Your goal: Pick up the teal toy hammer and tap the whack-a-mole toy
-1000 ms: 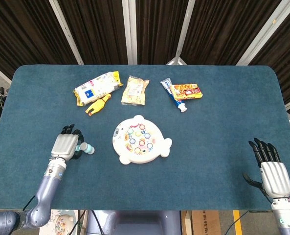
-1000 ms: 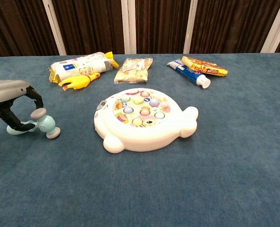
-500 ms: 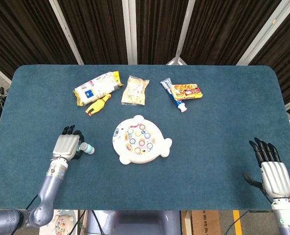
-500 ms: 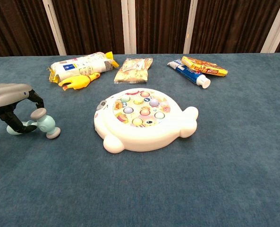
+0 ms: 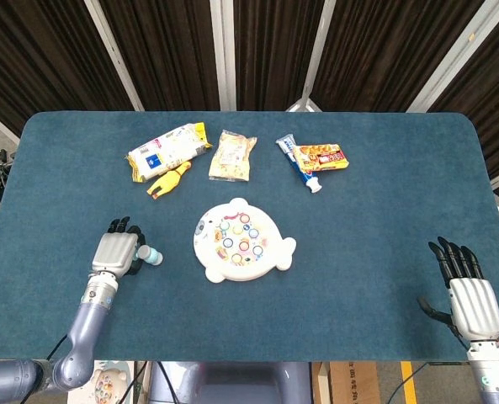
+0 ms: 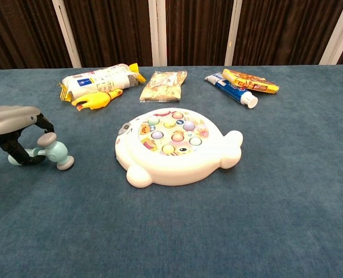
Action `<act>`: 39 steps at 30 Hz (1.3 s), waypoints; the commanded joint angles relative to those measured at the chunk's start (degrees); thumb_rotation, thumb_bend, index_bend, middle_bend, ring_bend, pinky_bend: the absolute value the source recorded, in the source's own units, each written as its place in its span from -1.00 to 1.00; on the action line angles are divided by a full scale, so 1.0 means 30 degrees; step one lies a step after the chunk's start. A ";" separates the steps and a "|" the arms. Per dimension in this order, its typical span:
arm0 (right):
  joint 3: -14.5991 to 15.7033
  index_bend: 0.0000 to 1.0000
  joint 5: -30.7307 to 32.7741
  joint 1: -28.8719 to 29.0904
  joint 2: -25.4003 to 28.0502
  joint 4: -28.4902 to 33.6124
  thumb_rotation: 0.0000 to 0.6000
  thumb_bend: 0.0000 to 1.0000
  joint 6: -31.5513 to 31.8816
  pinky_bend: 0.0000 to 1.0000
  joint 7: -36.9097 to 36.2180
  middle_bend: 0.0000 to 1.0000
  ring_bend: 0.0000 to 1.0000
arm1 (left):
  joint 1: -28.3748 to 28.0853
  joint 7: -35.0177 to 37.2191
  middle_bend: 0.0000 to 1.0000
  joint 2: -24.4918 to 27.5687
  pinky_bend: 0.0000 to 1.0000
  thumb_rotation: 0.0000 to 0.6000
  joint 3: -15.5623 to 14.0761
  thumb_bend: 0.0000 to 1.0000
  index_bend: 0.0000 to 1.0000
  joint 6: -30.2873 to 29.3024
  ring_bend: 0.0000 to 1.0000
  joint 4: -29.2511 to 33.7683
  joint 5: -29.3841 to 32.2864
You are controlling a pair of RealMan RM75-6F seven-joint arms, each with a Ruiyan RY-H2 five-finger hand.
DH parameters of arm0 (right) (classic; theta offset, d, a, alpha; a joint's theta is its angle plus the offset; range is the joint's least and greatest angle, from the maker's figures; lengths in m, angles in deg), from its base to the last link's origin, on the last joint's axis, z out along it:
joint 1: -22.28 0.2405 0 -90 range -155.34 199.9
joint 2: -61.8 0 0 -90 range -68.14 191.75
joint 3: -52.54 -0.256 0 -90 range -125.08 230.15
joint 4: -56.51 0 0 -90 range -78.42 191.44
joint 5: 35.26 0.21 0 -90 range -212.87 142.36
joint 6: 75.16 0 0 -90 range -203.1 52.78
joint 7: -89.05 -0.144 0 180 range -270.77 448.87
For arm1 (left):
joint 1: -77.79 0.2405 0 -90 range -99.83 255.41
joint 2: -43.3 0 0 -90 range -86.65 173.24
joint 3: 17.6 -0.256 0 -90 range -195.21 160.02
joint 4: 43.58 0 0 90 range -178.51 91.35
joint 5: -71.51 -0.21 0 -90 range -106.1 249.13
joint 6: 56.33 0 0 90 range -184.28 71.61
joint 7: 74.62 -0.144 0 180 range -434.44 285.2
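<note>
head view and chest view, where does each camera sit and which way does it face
Head view: sits high, looks steeply down on the whole table; shows the left hand with its forearm at the hammer, and the right hand, open, at the near right edge.
Chest view: sits low at the near edge, looks across the table toward the curtains; shows only the left hand, its fingers curled around the hammer's handle.
Shared: left hand, hammer, mole toy, and the snacks along the far side.
</note>
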 commanded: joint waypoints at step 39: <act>-0.0063 -1.00 0.0303 -0.0032 -0.0037 0.0097 1.00 -0.52 -0.0092 -1.00 0.0112 -1.00 -1.00 | -0.0655 0.1795 -0.13 0.0536 -0.16 1.00 0.0532 0.36 0.20 0.0095 -0.43 0.0959 -0.1532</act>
